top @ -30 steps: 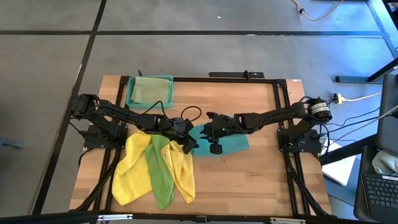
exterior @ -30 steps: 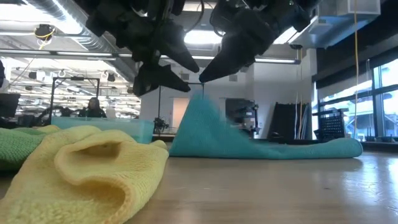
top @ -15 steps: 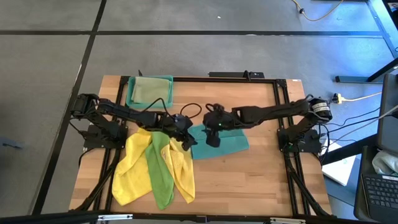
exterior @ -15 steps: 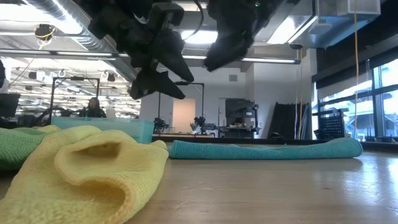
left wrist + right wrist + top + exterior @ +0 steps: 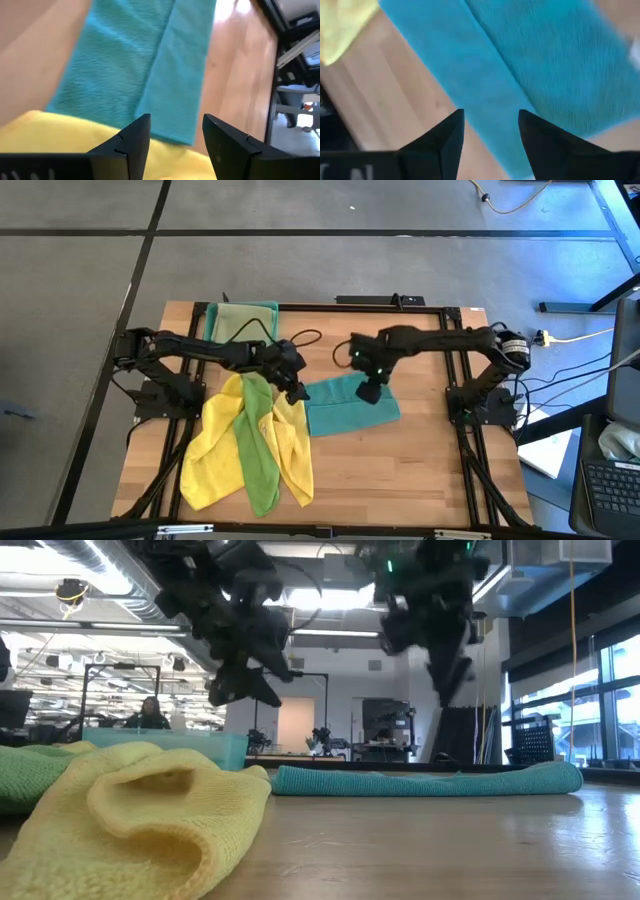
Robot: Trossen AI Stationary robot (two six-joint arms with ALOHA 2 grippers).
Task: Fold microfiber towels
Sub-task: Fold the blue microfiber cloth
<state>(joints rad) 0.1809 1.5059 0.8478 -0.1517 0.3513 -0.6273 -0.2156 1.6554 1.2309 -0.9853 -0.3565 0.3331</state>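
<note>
Teal towel [image 5: 350, 405] limp, light, folded flat on counter [image 5: 420, 450]; pinch corner or edge. Left gripper [image 5: 296, 394], right gripper [image 5: 369, 392]: jaws released, empty.

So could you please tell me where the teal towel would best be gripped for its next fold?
Probably at a corner of the short edge nearest the right end effector, coming straight down from above. The teal towel lies flat on the table, already folded into a rectangle, so only a pinched corner or edge gives the fingers something to lift; its other end lies beside the yellow towels.
</note>
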